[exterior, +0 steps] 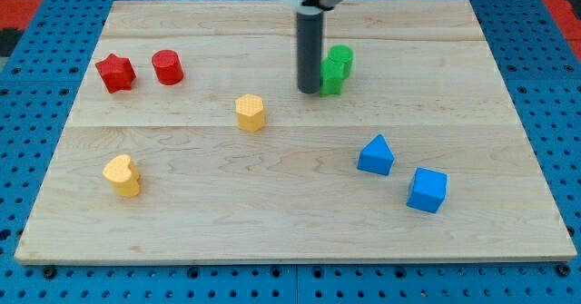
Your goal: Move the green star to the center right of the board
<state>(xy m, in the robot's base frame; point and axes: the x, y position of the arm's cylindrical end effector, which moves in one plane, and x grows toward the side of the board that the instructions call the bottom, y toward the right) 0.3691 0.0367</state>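
Note:
Two green blocks stand together above the board's middle. The upper one looks like a cylinder; the lower one may be the green star, but the rod hides part of it. My tip rests on the board right against the left side of the lower green block. The dark rod rises from there to the view's top.
A red star and a red cylinder sit at upper left. A yellow hexagon block lies left of centre, a yellow heart at lower left. A blue triangle and a blue cube sit at lower right. The wooden board lies on blue pegboard.

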